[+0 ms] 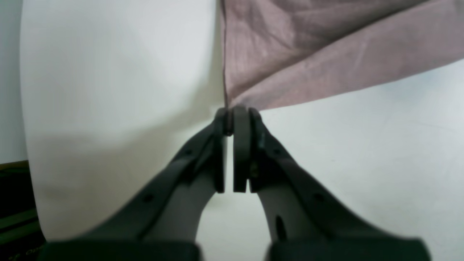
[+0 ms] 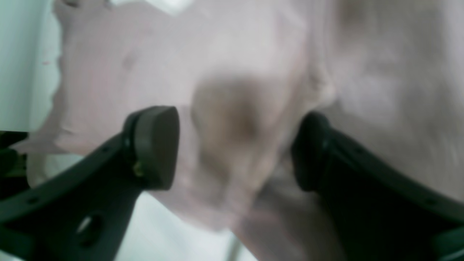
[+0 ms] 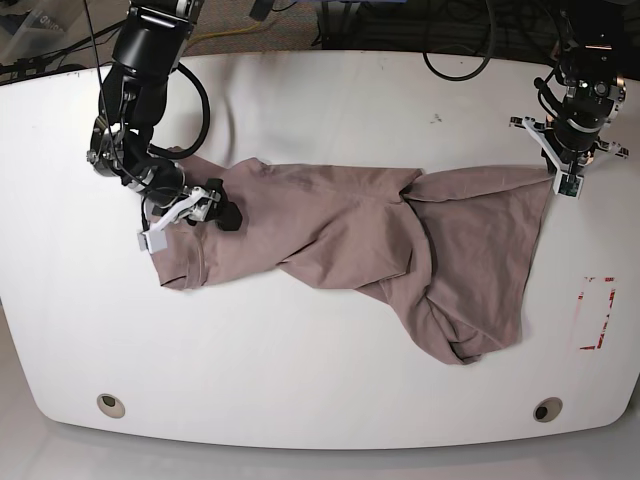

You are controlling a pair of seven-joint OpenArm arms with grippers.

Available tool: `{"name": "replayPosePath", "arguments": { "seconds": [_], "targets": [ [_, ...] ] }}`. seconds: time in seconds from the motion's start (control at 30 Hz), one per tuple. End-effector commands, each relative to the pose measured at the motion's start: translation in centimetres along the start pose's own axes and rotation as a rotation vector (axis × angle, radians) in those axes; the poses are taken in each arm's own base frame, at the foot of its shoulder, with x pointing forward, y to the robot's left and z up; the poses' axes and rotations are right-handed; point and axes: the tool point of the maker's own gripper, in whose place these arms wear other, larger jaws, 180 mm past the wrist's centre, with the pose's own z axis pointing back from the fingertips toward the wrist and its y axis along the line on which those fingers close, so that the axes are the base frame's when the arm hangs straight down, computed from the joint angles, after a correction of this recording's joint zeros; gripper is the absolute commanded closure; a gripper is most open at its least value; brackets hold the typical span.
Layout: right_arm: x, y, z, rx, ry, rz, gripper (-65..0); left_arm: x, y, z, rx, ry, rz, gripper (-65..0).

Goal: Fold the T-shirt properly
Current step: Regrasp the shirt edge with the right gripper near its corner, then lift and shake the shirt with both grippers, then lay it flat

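Note:
The mauve-brown T-shirt (image 3: 340, 240) lies crumpled and twisted across the white table (image 3: 320, 380), bunched toward the near right. At its far right corner my left gripper (image 3: 555, 178) is shut on the cloth. In the left wrist view the left gripper (image 1: 232, 116) pinches that corner of the T-shirt (image 1: 308, 54), which fans away from it. My right gripper (image 3: 218, 205) sits low over the shirt's left end. In the right wrist view the right gripper (image 2: 235, 145) has its jaws wide apart, with the blurred T-shirt (image 2: 235, 54) close beneath and between them.
A red tape rectangle (image 3: 592, 312) marks the table near its right edge. Two round holes (image 3: 111, 404) (image 3: 546, 409) lie by the front edge. Cables (image 3: 460, 50) trail along the back edge. The table edge (image 1: 25, 108) runs along the left in the left wrist view.

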Motion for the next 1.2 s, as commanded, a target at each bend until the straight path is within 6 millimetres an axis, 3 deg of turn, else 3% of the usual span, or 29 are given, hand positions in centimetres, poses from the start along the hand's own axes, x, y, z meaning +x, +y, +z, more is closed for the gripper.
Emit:
{"name": "replayPosePath", "arguments": {
  "seconds": [0.0,0.07,0.13,0.23,0.43,0.6,0.77,1.0,1.17],
  "targets": [
    [2.2,0.3,0.1,0.013,-0.049,0.024,-35.5,1.1,0.6,0.3,0.02,-0.041,-0.011,-0.4],
    [2.7,0.2,-0.5,0.018,-0.047,0.016,-31.2,1.2,0.7,0.3,0.02,-0.042,-0.011,-0.4],
    [2.0,-0.2,-1.1,0.02,-0.027,-0.009,-31.2,1.2,0.7,0.3,0.02,-0.042,-0.011,-0.4],
    [2.9,-0.3,-1.5,0.026,-0.057,-0.022,-28.1,1.2,0.7,0.3,0.02,-0.042,-0.011,-0.4],
    [3.5,-0.3,-1.4,0.025,-0.075,-0.016,-0.8,1.2,0.7,0.3,0.021,-0.043,-0.011,-0.4],
    [3.9,-0.6,-1.0,0.014,-0.083,-0.005,0.0,1.8,0.8,0.3,0.024,-0.06,-0.009,-0.4],
    [5.6,-0.4,1.2,-0.016,-0.126,0.086,0.0,3.5,1.3,0.2,0.037,-0.101,-0.003,-0.4],
    [10.0,-0.6,5.1,-0.085,-0.184,0.258,0.0,8.1,2.6,0.2,0.069,-0.208,0.012,-0.4],
    [15.4,-0.1,7.6,-0.123,-0.263,0.367,0.0,12.3,1.9,0.1,0.055,-0.298,-0.008,-0.6]
  ]
}}
